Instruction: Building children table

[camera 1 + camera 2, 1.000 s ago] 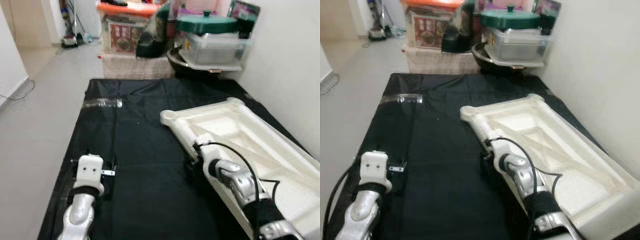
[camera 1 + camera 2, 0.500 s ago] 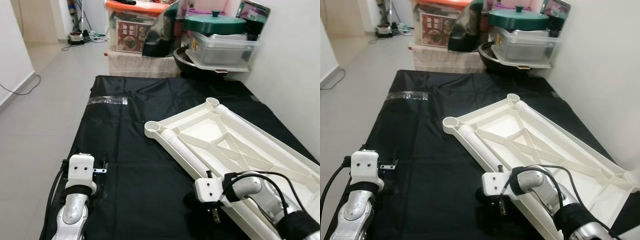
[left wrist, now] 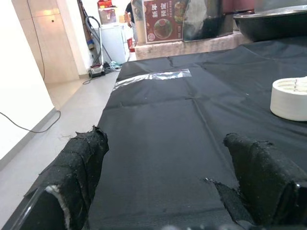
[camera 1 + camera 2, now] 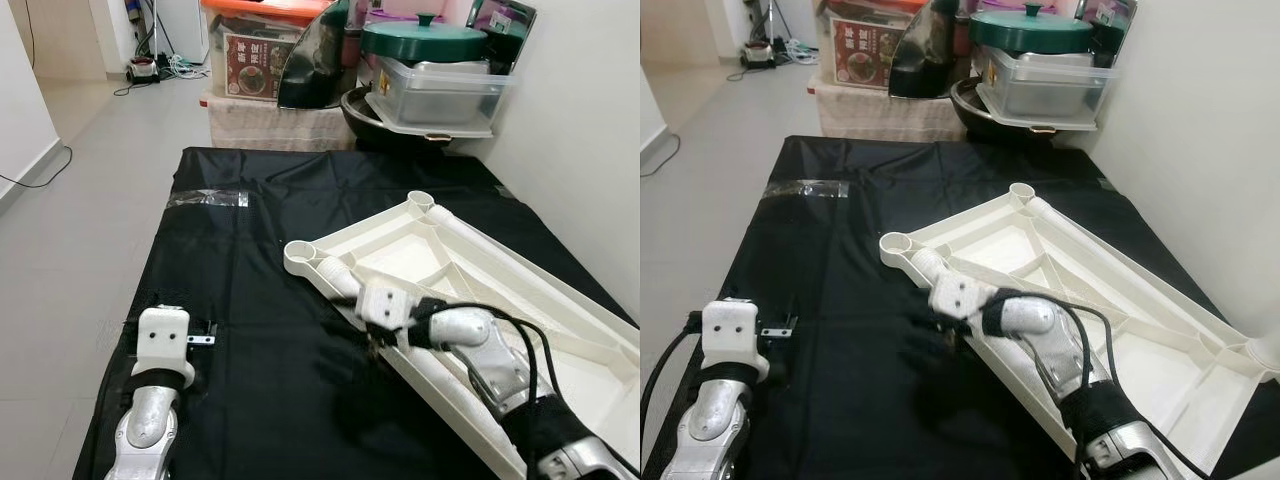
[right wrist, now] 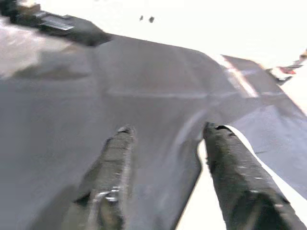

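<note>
A white plastic children's table [image 4: 590, 330] lies upside down on the black mat [image 4: 250, 300], ribs facing up. One corner socket [image 4: 300, 253] points toward the mat's middle, and a white tube [image 4: 340, 280] runs along the table's near edge. My right gripper [image 5: 165, 134] is open and hovers low at that near edge, just behind the socket, with black mat between its fingers. Its black fingers reach out to the left of the white wrist housing [image 4: 385, 305]. My left gripper [image 3: 165, 141] is open over the mat at the lower left, with nothing between its fingers [image 3: 86, 148].
Stacked storage boxes [image 4: 265, 70], a green-lidded pot [image 4: 430, 40] on a clear tub and a black wok [image 4: 400, 125] crowd the mat's far end. A white wall [image 4: 580, 130] runs along the right. Clear tape [image 4: 210, 198] marks the mat. Tiled floor [image 4: 80, 200] lies to the left.
My right gripper has moved forward along the table's near edge, from the front part up to just behind the corner socket. The left arm has stayed put. The head view has shifted slightly.
</note>
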Available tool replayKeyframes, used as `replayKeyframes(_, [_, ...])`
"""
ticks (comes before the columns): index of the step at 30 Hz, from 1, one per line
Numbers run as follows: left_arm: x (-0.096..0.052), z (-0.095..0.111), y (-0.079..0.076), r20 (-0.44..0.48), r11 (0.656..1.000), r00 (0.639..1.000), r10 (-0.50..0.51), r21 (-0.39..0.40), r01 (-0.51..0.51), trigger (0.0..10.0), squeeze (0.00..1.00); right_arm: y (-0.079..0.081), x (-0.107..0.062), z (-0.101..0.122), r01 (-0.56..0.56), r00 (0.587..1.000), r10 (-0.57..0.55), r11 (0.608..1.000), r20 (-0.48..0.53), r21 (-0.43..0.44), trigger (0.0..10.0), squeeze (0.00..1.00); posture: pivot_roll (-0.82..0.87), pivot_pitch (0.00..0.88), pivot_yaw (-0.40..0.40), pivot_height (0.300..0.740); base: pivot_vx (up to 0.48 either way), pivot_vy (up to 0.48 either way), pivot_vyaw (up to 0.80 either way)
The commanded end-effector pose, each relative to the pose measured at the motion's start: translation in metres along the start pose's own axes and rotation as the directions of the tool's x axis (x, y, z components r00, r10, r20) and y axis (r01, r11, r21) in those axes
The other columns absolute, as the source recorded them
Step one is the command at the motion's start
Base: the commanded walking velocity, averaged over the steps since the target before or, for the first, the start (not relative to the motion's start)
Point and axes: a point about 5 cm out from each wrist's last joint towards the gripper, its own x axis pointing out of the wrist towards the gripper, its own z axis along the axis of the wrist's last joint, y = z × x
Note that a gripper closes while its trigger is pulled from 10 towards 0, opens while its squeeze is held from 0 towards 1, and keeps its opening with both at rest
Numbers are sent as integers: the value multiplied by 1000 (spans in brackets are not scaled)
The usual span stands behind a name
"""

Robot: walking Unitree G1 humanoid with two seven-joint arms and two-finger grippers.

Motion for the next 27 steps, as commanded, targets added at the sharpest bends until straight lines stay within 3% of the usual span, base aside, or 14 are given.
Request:
replayKeyframes(1, [-1, 1, 0, 6, 1000, 1000, 2, -19, -2, 10000, 0, -3, -1, -4, 57, 998, -57, 997, -2, 55, 10000, 1000, 1, 0, -95, 740, 0, 0, 0])
replayKeyframes(5, [-1, 3, 1, 7, 999, 1000, 11, -48, -10, 10000, 0, -7, 10, -6, 187, 982, -187, 977, -10, 106, 10000, 1000, 1, 0, -95, 740, 0, 0, 0])
replayKeyframes(8, [-1, 3, 1, 8, 999, 1000, 4, -53, -4, 10000, 0, -7, 14, -6, 225, 974, -225, 966, -14, 126, 10000, 1000, 1, 0, -95, 740, 0, 0, 0])
replayKeyframes(9, [-1, 4, -2, -1, 998, 1000, -11, -68, 11, 10000, 0, -9, 22, -5, 310, 950, -308, 933, -39, 184, 10000, 0, 17, 0, -93, 740, 0, 289, 0])
replayKeyframes(17, [0, 4, -3, -1, 997, 1000, -24, -70, 24, 10000, 0, -6, 29, -5, 367, 930, -362, 899, -68, 239, 10000, 0, 19, 0, -90, 740, 0, 364, 0])
replayKeyframes(20, [0, 5, -5, 3, 997, 999, -40, -63, 40, 10000, 0, -1, 35, -3, 357, 932, -358, 886, -54, 296, 10000, 0, 23, 0, -90, 740, 0, 435, 0])
replayKeyframes(27, [-1, 6, -6, 17, 997, 999, -48, -57, 49, 10000, 0, -2, 37, 0, 365, 929, -367, 888, -48, 280, 10000, 0, 25, 0, -91, 740, 0, 62, 0])
